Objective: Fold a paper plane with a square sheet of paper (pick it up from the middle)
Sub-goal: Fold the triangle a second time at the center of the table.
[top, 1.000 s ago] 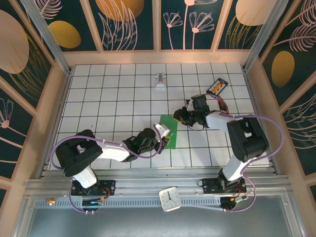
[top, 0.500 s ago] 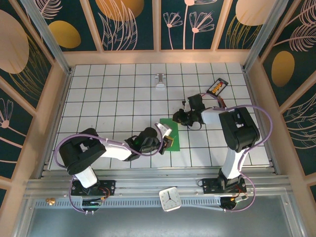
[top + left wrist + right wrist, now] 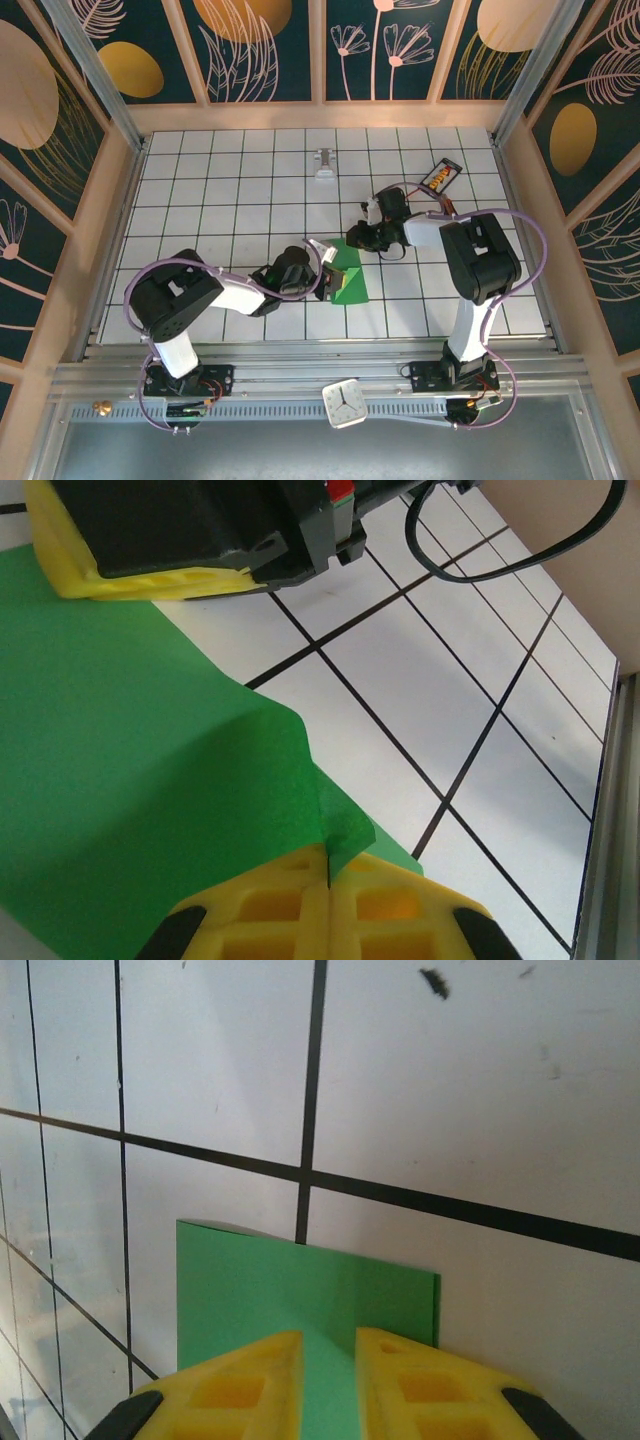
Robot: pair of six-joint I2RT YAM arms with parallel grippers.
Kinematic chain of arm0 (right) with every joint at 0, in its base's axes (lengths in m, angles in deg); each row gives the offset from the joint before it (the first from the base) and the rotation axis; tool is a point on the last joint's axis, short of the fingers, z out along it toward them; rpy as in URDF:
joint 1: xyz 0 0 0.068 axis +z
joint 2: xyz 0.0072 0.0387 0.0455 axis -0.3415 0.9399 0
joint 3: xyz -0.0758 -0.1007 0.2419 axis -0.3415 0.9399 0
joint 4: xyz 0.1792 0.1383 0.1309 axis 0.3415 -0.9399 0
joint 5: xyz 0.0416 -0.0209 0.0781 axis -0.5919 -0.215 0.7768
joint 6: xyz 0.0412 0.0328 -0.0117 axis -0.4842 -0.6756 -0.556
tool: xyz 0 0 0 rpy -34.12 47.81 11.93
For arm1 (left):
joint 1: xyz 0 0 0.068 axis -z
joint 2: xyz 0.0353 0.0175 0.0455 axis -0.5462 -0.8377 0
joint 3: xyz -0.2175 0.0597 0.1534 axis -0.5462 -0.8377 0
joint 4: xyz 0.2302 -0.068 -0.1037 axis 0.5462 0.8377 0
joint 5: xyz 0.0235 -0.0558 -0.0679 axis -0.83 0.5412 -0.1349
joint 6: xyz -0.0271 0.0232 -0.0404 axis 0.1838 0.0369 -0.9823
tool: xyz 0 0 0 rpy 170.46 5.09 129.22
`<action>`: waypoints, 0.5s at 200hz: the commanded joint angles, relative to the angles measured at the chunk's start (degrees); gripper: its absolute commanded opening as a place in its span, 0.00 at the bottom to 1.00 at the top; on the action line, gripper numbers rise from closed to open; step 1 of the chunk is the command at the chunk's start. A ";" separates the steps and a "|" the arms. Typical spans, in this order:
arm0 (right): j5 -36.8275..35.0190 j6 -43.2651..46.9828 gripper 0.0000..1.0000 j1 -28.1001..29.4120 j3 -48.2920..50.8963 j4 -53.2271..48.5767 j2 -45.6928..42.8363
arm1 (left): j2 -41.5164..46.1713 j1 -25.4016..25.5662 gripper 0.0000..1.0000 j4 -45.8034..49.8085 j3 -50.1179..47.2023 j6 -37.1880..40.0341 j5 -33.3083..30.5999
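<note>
Left jaws, shut on the square sheet of paper [image 3: 150,780], have raised its edge toward the slightly parted right jaws (resting on the far edge), apparently beginning a fold.

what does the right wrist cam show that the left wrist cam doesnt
Right wrist: the right gripper, jaws slightly apart over the green sheet, whose far edge lies flat and straight.
Left wrist: the left gripper shut on a lifted, rumpled edge of the sheet, the right gripper seen from outside, a black cable and a metal rail.
Both: the green sheet on the white grid table.
</note>
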 commanded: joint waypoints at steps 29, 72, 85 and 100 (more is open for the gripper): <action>-0.56 2.60 0.22 0.72 -1.25 -3.04 1.11 | -0.63 -1.29 0.00 -4.38 -1.40 -3.13 3.19; -1.60 2.73 0.22 0.85 -0.77 -3.47 0.83 | 0.30 -2.22 0.00 -6.06 -3.86 -4.27 2.98; -1.63 2.69 0.22 0.87 -0.58 -3.45 1.02 | 0.25 -2.45 0.00 -6.67 -4.39 -4.71 2.85; -1.81 2.74 0.22 1.01 -0.52 -3.46 1.17 | 0.23 -2.90 0.00 -7.02 -4.68 -5.17 2.90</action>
